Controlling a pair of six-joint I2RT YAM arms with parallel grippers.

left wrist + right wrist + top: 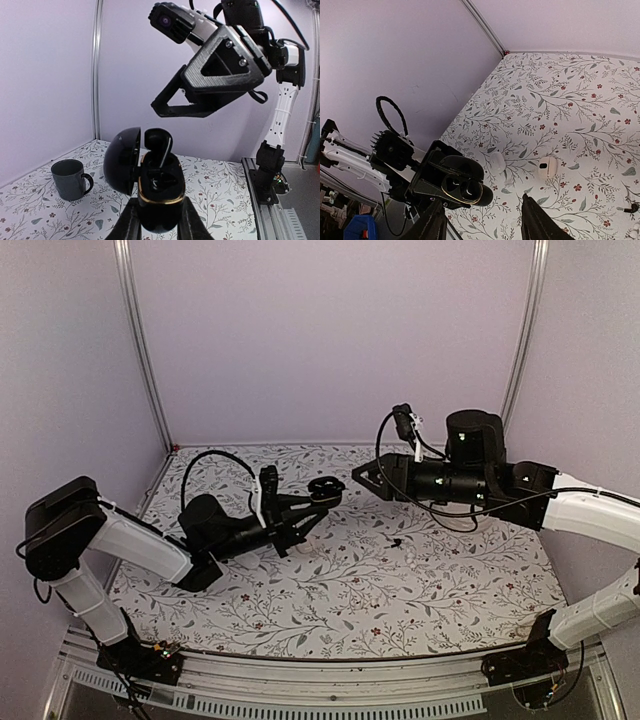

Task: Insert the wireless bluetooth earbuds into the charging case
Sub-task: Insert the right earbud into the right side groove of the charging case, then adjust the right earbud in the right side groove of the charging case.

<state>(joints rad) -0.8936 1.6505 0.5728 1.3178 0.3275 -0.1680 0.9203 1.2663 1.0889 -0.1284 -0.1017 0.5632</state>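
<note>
My left gripper [158,220] is shut on the black charging case [159,197], holding it upright above the table with its round lid [121,159] swung open to the left. A black earbud [159,145] stands in the far well, sticking up past the gold rim. The near well looks dark inside. My right gripper [485,225] hovers just above and beyond the case [465,187], jaws apart with nothing between them. In the top view the case [325,490] and the right gripper [362,475] are close together over the middle of the table. A small black piece [397,541] lies on the cloth.
Two small white objects [496,162] [547,166] lie on the floral cloth below the right gripper. A dark grey mug [70,179] stands on the cloth to the left of the case. Purple walls close in the back and sides, and a metal rail [270,210] runs along the table edge.
</note>
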